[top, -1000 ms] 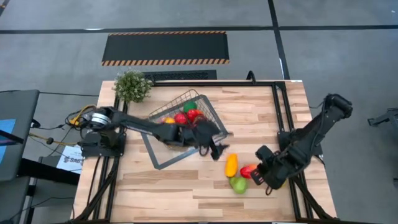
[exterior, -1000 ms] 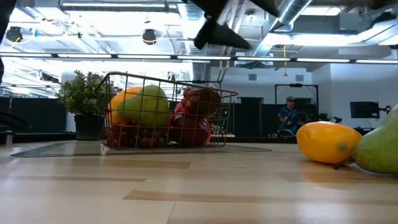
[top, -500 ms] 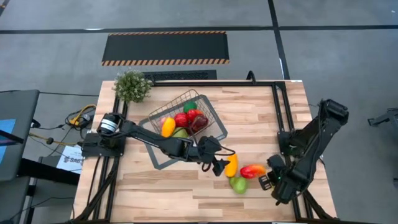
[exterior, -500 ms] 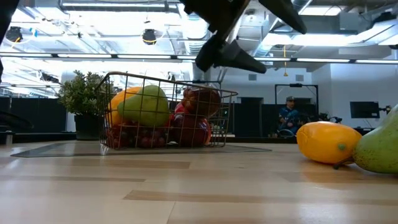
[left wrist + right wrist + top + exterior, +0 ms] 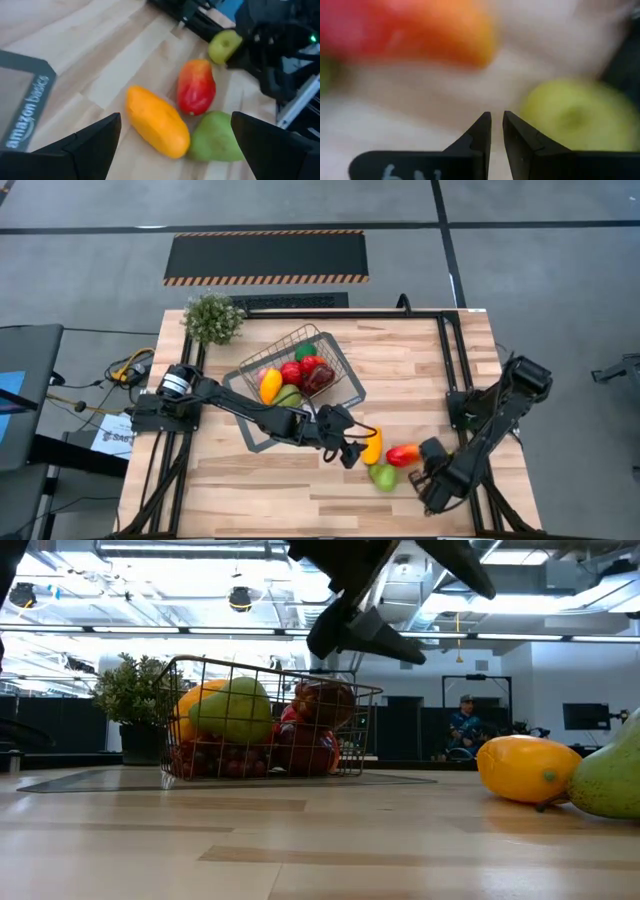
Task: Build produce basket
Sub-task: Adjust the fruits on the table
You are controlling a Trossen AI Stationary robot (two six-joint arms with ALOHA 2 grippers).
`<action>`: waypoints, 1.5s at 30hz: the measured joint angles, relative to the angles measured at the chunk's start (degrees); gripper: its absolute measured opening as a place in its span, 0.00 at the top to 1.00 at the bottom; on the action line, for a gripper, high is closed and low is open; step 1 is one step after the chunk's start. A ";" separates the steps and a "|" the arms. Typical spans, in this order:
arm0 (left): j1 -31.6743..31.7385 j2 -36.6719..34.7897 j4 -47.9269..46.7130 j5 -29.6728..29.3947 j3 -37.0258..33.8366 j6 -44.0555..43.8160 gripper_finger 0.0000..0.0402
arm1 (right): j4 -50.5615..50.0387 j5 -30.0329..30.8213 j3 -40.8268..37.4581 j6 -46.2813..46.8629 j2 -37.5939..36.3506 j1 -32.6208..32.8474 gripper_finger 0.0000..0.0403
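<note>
**Loose fruit clustered between two grippers: risk of a nudge or a clash**

The basket (image 5: 300,370) sits on its grey tray (image 5: 262,440) at the table's (image 5: 420,360) far-left middle, already holding a yellow piece, red pieces, a green pear and grapes. Three pieces lie outside it on the wood, touching one another: an orange-yellow fruit (image 5: 157,121), a red-and-orange fruit (image 5: 196,88) and a green pear (image 5: 215,138). A small yellow-green fruit (image 5: 224,45) lies beyond them, close to the right arm.

The left gripper (image 5: 350,453) hangs above the table just beside the orange-yellow fruit, fingers spread wide and empty. The right gripper (image 5: 497,131) is low near the table's right-front edge, its fingers nearly together with only a thin gap, gripping nothing.

The main hazard appears to be crowding. Because the three pieces touch, a finger descending on the orange-yellow fruit could push the red one or the pear aside, and rounded plastic would likely roll toward the table edge. A glancing, off-centre grip may squirt the fruit out. With the right arm so close to the same cluster, both arms reaching in together could collide.
</note>
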 joint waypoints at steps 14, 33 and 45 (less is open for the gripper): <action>-1.08 -0.08 -5.74 3.22 0.00 -0.56 0.09 | 10.50 9.46 0.23 -22.17 7.34 -12.35 0.82; -2.35 -0.39 -11.44 2.95 0.00 -4.51 0.09 | -15.10 1.75 6.14 -33.49 -5.48 -15.34 0.82; -1.75 -0.39 -11.35 1.21 0.00 -4.59 0.09 | -25.80 -16.06 1.06 -20.56 -3.74 -6.50 0.87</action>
